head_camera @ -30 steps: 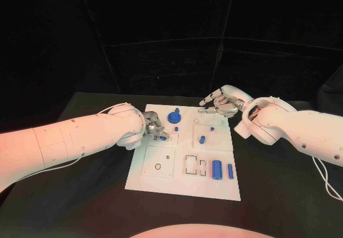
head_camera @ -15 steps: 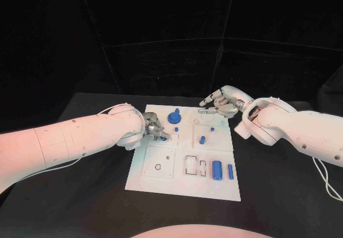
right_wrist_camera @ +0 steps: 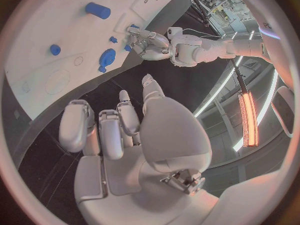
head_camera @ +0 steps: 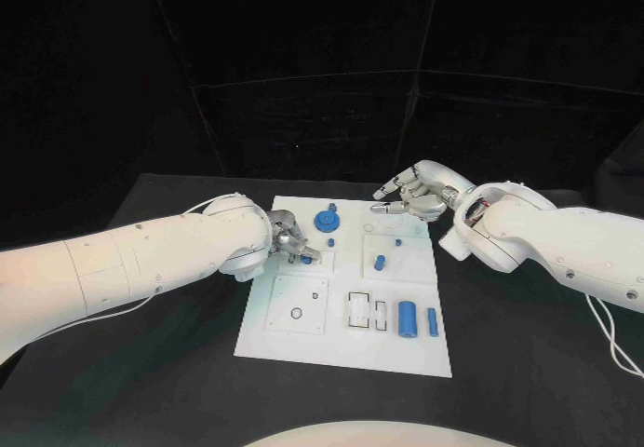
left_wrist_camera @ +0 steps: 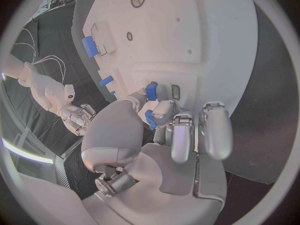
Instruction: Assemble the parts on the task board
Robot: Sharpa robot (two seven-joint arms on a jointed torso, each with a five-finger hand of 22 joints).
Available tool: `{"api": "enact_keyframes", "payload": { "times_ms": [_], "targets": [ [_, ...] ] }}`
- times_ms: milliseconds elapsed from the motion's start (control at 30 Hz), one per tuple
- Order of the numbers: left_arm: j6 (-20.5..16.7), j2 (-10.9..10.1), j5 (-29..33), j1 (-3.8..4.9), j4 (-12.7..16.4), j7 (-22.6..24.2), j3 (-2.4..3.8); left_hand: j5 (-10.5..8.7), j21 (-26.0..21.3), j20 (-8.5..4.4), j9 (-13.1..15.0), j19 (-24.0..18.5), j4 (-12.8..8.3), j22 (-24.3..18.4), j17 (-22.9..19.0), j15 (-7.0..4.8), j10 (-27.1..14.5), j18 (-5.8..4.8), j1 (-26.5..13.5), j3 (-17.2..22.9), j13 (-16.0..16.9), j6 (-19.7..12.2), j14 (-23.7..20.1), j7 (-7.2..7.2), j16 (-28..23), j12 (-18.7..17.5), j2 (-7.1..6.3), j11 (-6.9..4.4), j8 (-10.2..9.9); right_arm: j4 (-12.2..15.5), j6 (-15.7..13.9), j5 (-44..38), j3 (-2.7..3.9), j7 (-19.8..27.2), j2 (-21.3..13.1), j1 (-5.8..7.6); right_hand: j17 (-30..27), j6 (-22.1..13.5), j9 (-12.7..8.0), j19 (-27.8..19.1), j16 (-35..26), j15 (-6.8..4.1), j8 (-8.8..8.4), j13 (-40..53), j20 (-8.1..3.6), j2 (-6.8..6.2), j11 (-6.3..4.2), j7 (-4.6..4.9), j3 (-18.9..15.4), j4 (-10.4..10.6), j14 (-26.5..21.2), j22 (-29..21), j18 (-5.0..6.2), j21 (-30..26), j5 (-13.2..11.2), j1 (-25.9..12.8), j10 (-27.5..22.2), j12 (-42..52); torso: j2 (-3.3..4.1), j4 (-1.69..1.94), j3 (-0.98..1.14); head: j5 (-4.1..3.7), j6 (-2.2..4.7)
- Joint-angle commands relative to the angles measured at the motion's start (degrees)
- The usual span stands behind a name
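Blue part (left_wrist_camera: 151, 91) half-hidden by left hand (head_camera: 290, 242)

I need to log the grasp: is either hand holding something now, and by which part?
The left hand pinches a small blue part between its fingers, by its sides. The right hand holds nothing.

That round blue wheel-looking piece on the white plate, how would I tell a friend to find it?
Start at the white plate in the middle of the black table and go to its far edge. Between the two hands sits the blue wheel. It is the only round, flat blue piece; the other blue pieces are pegs and cylinders.
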Motion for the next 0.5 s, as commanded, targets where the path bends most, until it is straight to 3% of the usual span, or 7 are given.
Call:
{"api": "enact_keyframes", "payload": {
  "times_ms": [33, 500],
  "targets": [
    [-0.06, 0.12, -0.28, -0.03, -0.03, -0.3, -0.03, 0.05, 0.31, -0.23, -0.1, 0.63, 0.42, 0.2, 15.09, -0.45, 0.58, -0.44, -0.55, -1.05, 0.19, 0.21, 6.07, 0.03, 0.18, 0.26, 0.13, 0.04, -0.01, 0.05, 0.54, -0.12, 0.03, 0.24, 0.06, 0.12, 2.91, 0.05, 0.07, -0.4, -0.37, 0.03, 0.31, -0.09, 0.05, 0.08, -0.16, -0.43, -0.44, 0.0, 3.38, -0.05, 1.13, -0.19, -0.31, -0.41, -0.39, -0.22, -0.02, 0.01, -0.03, 0.01, 0.01],
    [-0.16, 0.18, -0.28, 0.02, 0.2, -0.3, -0.02, 0.13, 0.6, -0.3, -0.28, 0.8, 2.1, 0.72, 15.09, -0.53, 0.88, -0.53, -0.71, -3.29, 0.61, 0.46, 6.07, -0.11, 0.18, 0.59, 0.83, -0.08, 0.17, -0.15, 0.75, -0.12, 0.03, 0.21, 0.18, 0.12, 2.87, 0.03, 0.07, -0.44, -0.41, 0.03, 0.33, -0.13, 0.05, 0.15, -0.16, -0.43, -0.61, 0.1, 3.37, -0.12, 1.15, -0.25, -0.35, -0.57, -0.42, -0.26, -0.04, 0.03, 0.0, -0.18, -0.03]
  ]
}}
